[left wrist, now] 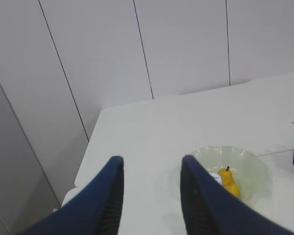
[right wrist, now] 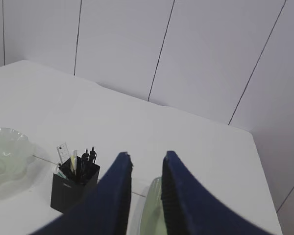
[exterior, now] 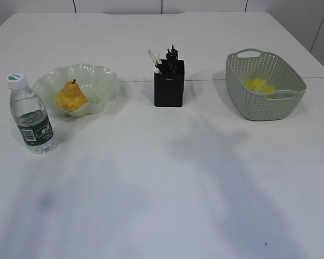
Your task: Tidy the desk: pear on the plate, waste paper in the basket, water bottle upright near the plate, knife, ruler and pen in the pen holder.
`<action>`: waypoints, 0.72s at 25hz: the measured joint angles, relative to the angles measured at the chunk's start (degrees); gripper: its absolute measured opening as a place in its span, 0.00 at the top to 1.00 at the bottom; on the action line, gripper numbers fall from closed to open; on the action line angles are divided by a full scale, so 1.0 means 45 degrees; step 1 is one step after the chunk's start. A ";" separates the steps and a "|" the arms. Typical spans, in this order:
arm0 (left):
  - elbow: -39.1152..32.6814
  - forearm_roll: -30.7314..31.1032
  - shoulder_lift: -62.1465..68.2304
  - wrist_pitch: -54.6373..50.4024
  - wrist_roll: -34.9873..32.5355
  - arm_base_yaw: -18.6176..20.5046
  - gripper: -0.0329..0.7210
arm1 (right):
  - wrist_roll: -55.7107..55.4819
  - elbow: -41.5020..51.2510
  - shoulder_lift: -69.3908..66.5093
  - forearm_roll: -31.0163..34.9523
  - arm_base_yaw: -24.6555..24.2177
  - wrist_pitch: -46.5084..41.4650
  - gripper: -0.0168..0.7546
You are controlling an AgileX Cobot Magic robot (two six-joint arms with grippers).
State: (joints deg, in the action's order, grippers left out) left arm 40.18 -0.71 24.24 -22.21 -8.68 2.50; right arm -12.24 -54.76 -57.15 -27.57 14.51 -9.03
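Bottle label (exterior: 36,131) and holder lettering (exterior: 169,80) illegible

Pear (exterior: 71,97) in plate (exterior: 105,76); water bottle (exterior: 32,115) left; basket (exterior: 264,86) right.

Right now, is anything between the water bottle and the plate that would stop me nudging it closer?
Nothing visible. The water bottle stands upright just left of and in front of the plate, with only bare desk between them. The pear sits inside the plate, not in the gap.

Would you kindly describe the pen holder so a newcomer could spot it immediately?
On the white desk, look midway between the wavy green plate and the woven basket. The pen holder is the only black, square-sided cup, with pens sticking out the top.
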 joint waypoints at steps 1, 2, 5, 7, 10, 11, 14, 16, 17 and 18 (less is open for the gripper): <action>0.0000 -0.0062 -0.0250 -0.0327 0.0000 0.0000 0.60 | -0.0020 0.0160 0.0358 0.0090 0.0000 -0.0070 0.76; 0.0000 -0.0124 -0.0515 -0.0573 0.0000 0.0000 0.60 | -0.0020 0.0333 0.0661 0.0201 0.0000 -0.0237 0.76; 0.0000 -0.0138 -0.1327 -0.1652 0.0000 0.0000 0.61 | -0.0027 0.0683 0.1646 0.0368 0.0000 -0.0839 0.76; 0.0000 -0.0167 -0.1799 -0.2413 0.0000 0.0000 0.61 | -0.0051 0.0866 0.2173 0.0486 0.0000 -0.1326 0.76; 0.0000 -0.0167 -0.2486 -0.3409 0.0000 0.0000 0.61 | -0.0049 0.1170 0.2940 0.0686 0.0000 -0.1868 0.76; 0.0000 -0.0167 -0.2664 -0.3731 0.0000 0.0000 0.61 | -0.0049 0.1261 0.3192 0.0751 0.0000 -0.2067 0.76; 0.0000 -0.0167 -0.3249 -0.4700 0.0000 0.0000 0.62 | -0.0049 0.1529 0.3843 0.0880 0.0000 -0.2753 0.76; 0.0000 -0.0167 -0.3669 -0.5282 0.0000 0.0000 0.62 | -0.0049 0.1588 0.4193 0.1012 0.0000 -0.3164 0.76; 0.0000 -0.0167 -0.3874 -0.5595 0.0000 0.0000 0.62 | -0.0049 0.1588 0.4354 0.1100 0.0000 -0.3361 0.76; 0.0000 -0.0167 -0.4045 -0.5923 0.0000 0.0000 0.62 | -0.0049 0.1597 0.4498 0.1226 0.0000 -0.3572 0.76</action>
State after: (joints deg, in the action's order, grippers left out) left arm 40.18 -1.46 6.04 -48.86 -8.68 2.50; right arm -12.46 -47.57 -36.91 -22.05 14.51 -25.11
